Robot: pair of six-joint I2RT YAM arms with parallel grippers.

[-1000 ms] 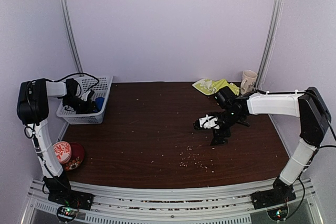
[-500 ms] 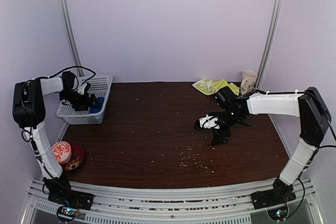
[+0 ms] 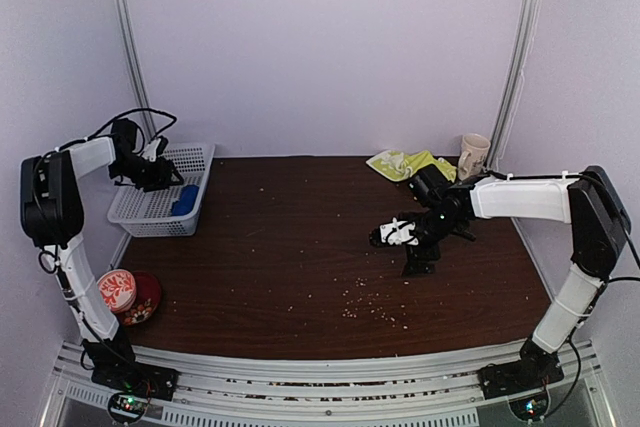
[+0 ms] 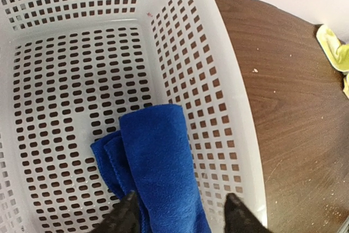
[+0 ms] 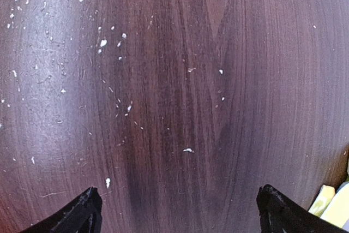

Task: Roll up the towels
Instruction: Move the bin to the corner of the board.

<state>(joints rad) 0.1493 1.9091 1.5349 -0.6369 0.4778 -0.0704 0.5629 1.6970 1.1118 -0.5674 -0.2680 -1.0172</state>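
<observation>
Left gripper [image 4: 182, 216], jaws apart and empty, has lifted off the white perforated plastic basket [image 4: 218, 107], leaving the rolled royal-blue terry towel [image 4: 158, 173] inside. The crumpled yellow-green patterned towel [image 3: 405, 163] on the counter's far edge awaits the wide-open right gripper [image 5: 180, 214].

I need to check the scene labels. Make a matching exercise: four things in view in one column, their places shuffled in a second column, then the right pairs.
Things:
1. blue towel
2. yellow-green towel
3. mug
4. red bowl

Places:
A. far right corner of the table
B. inside the white basket
C. by the near left corner
D. crumpled at the far edge

Pairs: 1-B, 2-D, 3-A, 4-C
</observation>
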